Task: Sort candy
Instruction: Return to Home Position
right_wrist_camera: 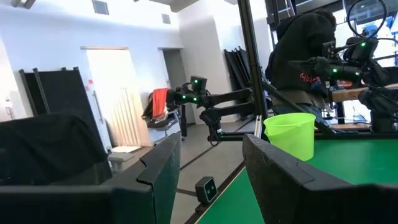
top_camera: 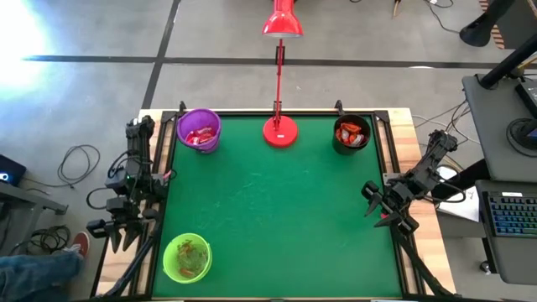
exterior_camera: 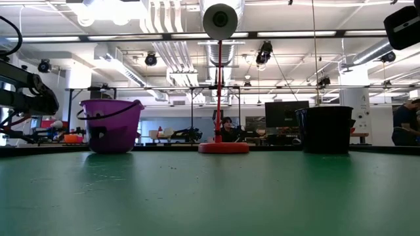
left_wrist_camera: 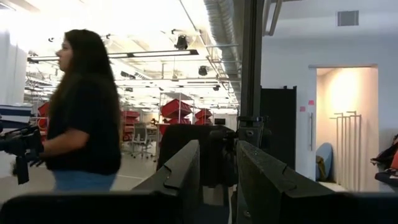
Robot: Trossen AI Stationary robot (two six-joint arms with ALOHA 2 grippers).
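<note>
The candy (top_camera: 199, 134) in the purple bucket (top_camera: 179, 126) looks light and slippery, so pinch a piece across its middle. The left end effector (top_camera: 124, 239) and right end effector (top_camera: 379, 207) rest spread and empty at the bench (top_camera: 277, 210) edges.

At table height the walls of the purple bucket (exterior_camera: 110, 128) and the black bucket (exterior_camera: 326, 129) hide whatever lies inside. From above, the candy (top_camera: 199, 136) in them and in the green bucket (top_camera: 166, 250) is too small to tell piece from piece. The lamp (top_camera: 280, 132) seems clipped at its head by the top edge. A leg (top_camera: 33, 273) is cut off at the bottom corner. In the left wrist view a person (left_wrist_camera: 84, 118) is hidden below the hips.
</note>
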